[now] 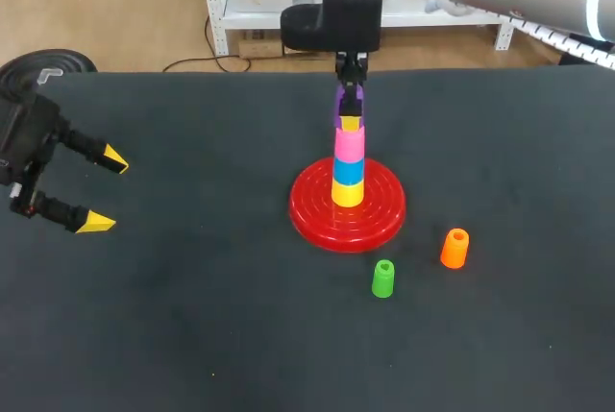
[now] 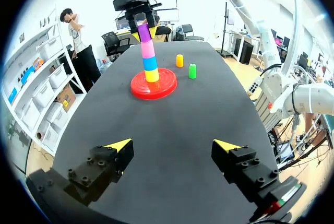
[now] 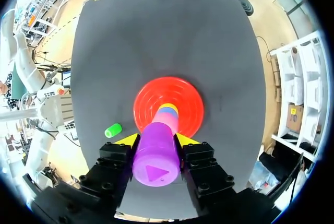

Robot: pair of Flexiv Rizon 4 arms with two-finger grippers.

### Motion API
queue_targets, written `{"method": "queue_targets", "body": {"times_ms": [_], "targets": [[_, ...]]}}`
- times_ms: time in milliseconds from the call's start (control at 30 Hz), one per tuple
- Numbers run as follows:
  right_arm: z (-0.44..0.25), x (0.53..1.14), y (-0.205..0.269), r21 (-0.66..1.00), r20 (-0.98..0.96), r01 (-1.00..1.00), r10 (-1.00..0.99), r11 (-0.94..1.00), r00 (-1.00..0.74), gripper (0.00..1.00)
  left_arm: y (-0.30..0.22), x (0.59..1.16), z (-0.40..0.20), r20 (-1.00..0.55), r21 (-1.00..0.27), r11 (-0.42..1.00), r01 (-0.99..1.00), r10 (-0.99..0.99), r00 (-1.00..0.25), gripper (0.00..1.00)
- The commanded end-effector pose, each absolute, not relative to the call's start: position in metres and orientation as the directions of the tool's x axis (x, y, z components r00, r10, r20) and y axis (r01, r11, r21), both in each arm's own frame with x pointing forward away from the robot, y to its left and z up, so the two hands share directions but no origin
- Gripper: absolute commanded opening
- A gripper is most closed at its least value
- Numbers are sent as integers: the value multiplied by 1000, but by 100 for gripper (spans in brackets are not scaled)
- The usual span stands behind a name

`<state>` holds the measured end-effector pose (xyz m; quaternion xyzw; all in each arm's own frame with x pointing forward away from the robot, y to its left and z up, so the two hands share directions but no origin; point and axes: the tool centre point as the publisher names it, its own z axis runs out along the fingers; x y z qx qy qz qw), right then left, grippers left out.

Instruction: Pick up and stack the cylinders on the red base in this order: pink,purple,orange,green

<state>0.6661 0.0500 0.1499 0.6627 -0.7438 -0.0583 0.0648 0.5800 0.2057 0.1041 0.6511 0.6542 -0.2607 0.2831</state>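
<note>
Currently in hand: setting the purple cylinder (image 3: 155, 161) onto the pink cylinder (image 1: 349, 145), as I judge it; pink is already on the stack, so purple is next in the order.
Right gripper: the right gripper (image 3: 156, 140) pinches the purple cylinder, one yellow-tipped finger on each side of it.
Purple cylinder: between the right jaws, end-on to the wrist view and directly above the stack.
Stack: below the right jaws stands the pink cylinder, on a blue cylinder (image 1: 348, 171), on a yellow cylinder (image 1: 348, 192), on the red base (image 1: 312, 215).
Contact: I cannot tell whether the purple piece is touching the pink top or just above it.
Alignment: in the right wrist view the stack shows a little ahead of the held piece rather than hidden behind it, so the axes may not be lined up.
Doing it well: centre the purple piece over the pink one, keep it upright and lower it straight. Part the jaws only once it sits flat, then lift straight up so the fingers do not drag the tall column sideways.
Risk: a sideways nudge could topple the stack.
Left gripper: the left gripper (image 1: 104, 191) has its jaws spread with nothing between them, well apart from the base.
Waiting pieces: the orange cylinder (image 1: 455, 248) and the green cylinder (image 1: 382, 278) stand on the table (image 1: 192, 316) just beyond the base's rim, outside both sets of jaws.
</note>
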Motion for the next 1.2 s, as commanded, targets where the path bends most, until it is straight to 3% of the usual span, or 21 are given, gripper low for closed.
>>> {"method": "queue_targets", "body": {"times_ms": [33, 1200], "targets": [[148, 660, 44, 157, 7, -980, -993, 120, -120, 0, 206, 580, 103, -712, 32, 16, 999, 702, 11, 100], [138, 664, 50, 151, -6, -983, -994, 109, -111, 0, 206, 580, 103, -712, 32, 16, 999, 702, 11, 100]]}}
